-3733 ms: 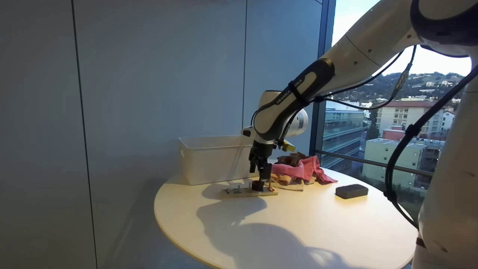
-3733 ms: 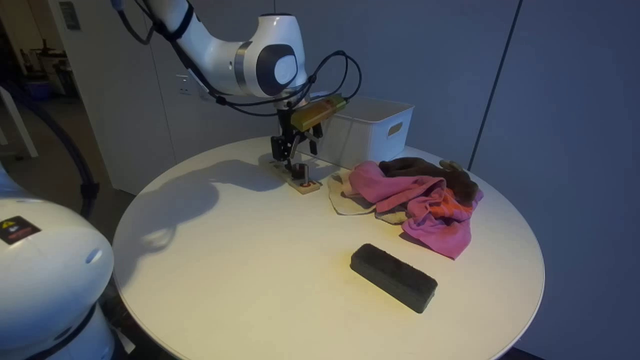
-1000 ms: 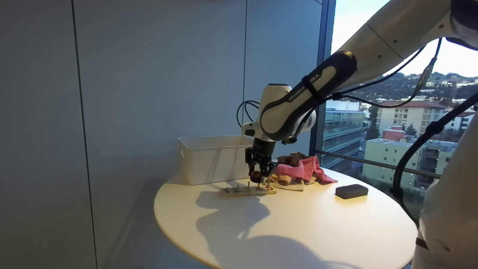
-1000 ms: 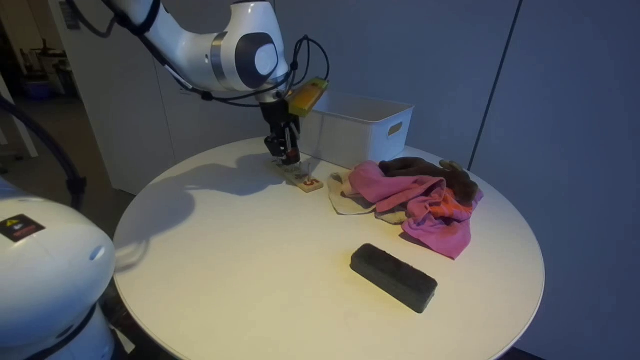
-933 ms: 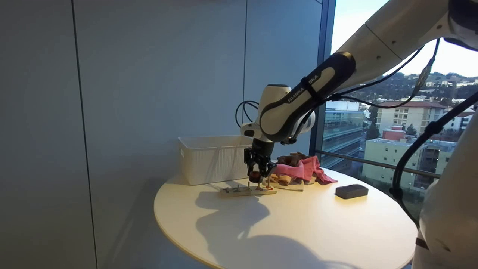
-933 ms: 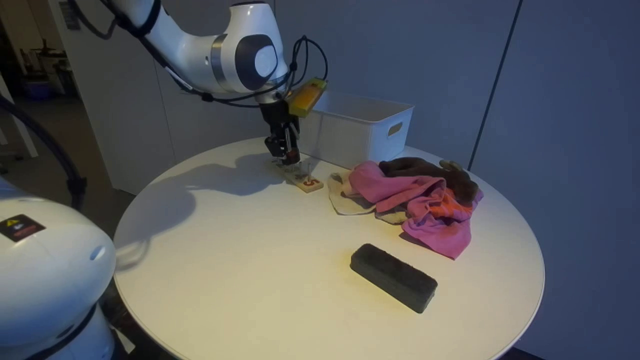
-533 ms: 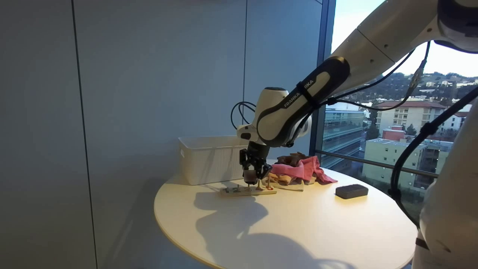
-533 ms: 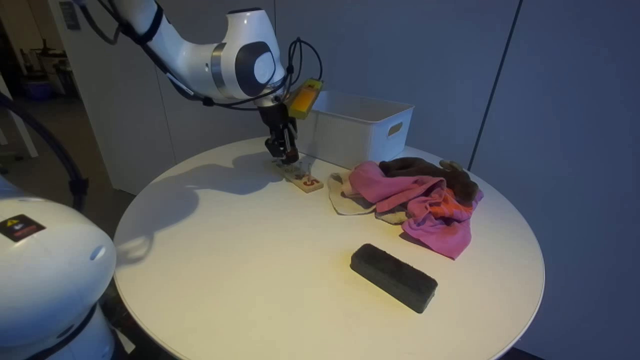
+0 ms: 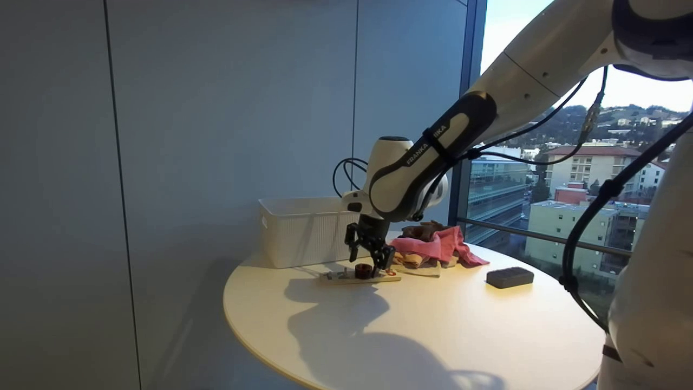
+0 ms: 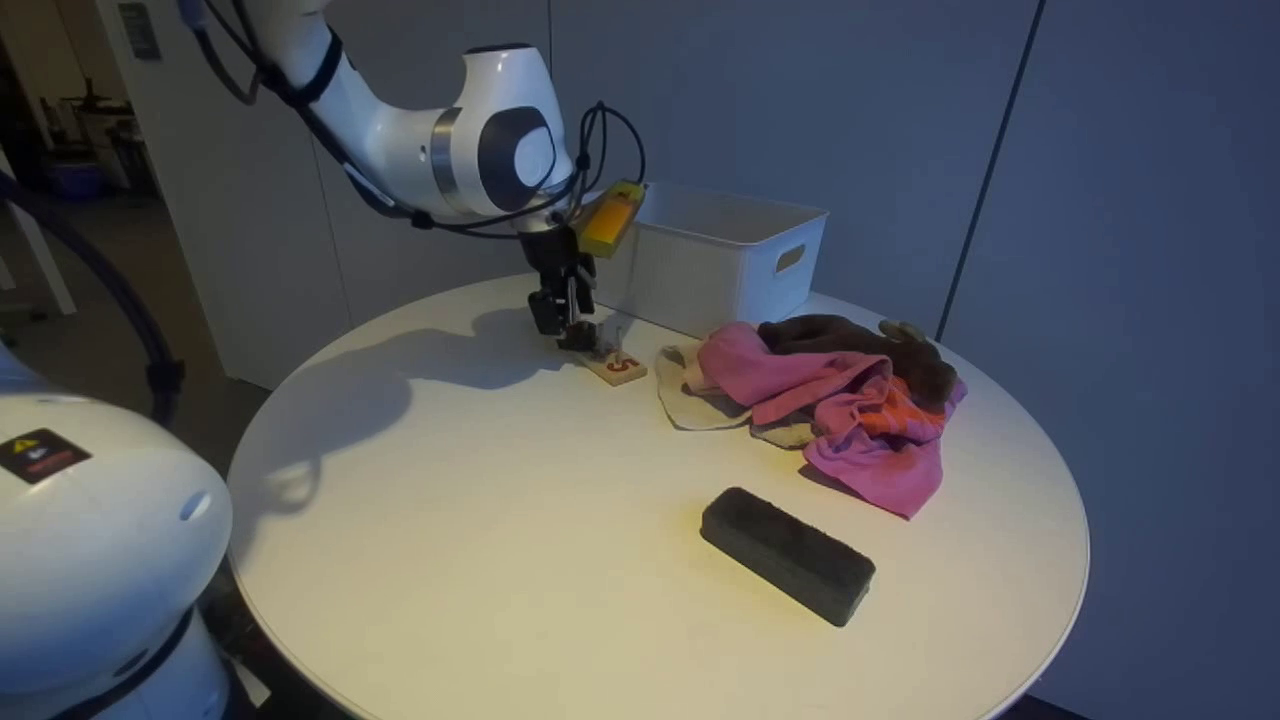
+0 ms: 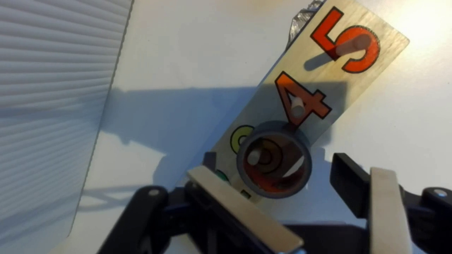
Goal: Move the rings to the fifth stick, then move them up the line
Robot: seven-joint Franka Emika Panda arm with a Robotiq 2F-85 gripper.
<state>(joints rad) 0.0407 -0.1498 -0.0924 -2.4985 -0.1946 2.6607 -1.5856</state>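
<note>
Now the pincer is spread, the ring lowered from midair around the third stick.

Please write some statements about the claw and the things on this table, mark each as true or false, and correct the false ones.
1. The claw is open. True.
2. The ring is around a peg of the board. True.
3. This peg is the one at the 5. False: it stands beside the peg at the 4; the peg at the 5 is bare.
4. A dark block and a pink cloth lie on the table. True.
5. These two are touching. False: they lie apart.
</note>
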